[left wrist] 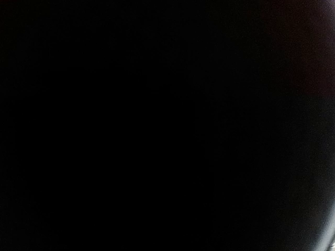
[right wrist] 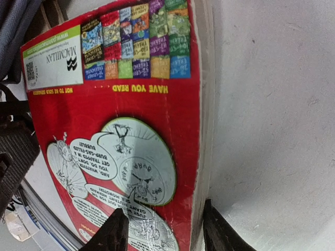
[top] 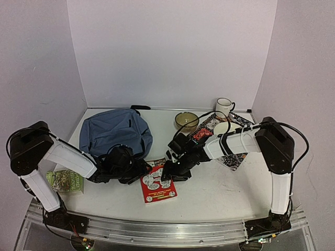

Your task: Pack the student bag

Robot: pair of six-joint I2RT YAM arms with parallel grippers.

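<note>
We see the bag (top: 114,133) lying flat on the counter (top: 220,191), with its black handle at the far side. The left gripper (top: 137,168) sits low at the bag's near edge, a dark mass against the fabric. Its wrist view is wholly black, so we cannot tell whether its fingers are apart or together. Just right of the bag's near corner lies a red book (top: 156,184), back cover up. The right gripper (right wrist: 166,238) is down at the side of that book away from the bag. Its fingers (right wrist: 114,232) stand apart, one over the red cover and the other beside the pages over bare counter, with the book's edge between them. A strip of the bag's blue fabric shows in the top left corner of the right wrist view. Left of the bag's near corner lies a green book (top: 65,180). Right of the bag stand a bowl (top: 186,120) and, farther right, a white mug (top: 224,106).
</note>
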